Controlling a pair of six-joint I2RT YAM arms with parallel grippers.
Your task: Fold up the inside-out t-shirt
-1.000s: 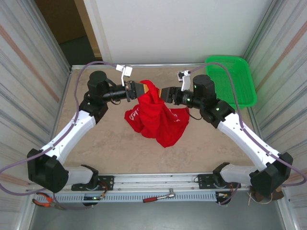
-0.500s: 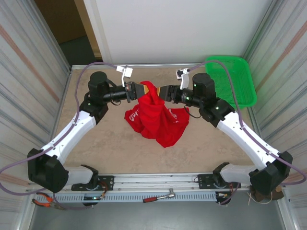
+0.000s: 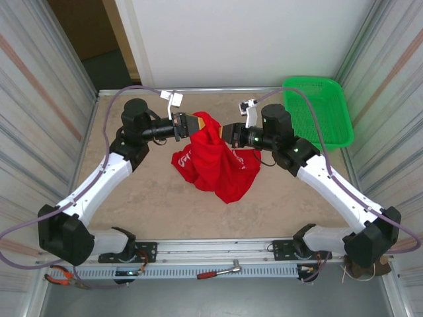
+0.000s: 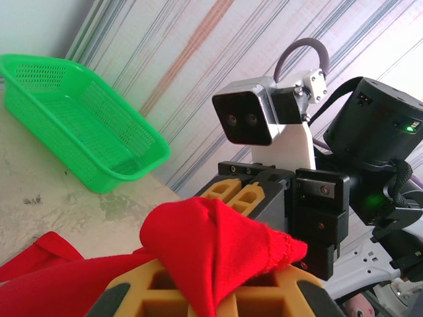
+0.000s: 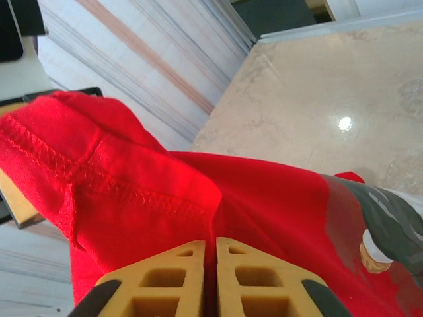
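Beige stone-look worktop (image 3: 152, 198) boxed in by striped walls, and both arms are reaching in from the near edge toward the middle. The left arm (image 3: 99, 181) angles up from the near left corner, the right arm (image 3: 330, 185) from the near right corner, and they meet head-on just short of the far edge. Between them sits the inside-out t-shirt (image 3: 218, 165), bright red, its top bunched up and lifted while the rest slumps in a crumpled heap on the worktop's centre, white lettering showing on its left side. Over in the far right corner, a green mesh basket (image 3: 317, 112) stands well apart from the cloth. The left pincer (image 3: 198, 123) is clamped on a fold of red fabric, cloth spilling over its yellow fingers in the left wrist view. The right pincer (image 3: 222, 132) is closing, fingers nearly together, on a stitched hem of the shirt. Down past the near edge, a red-handled ratchet (image 3: 221, 271) lies beside the rail.
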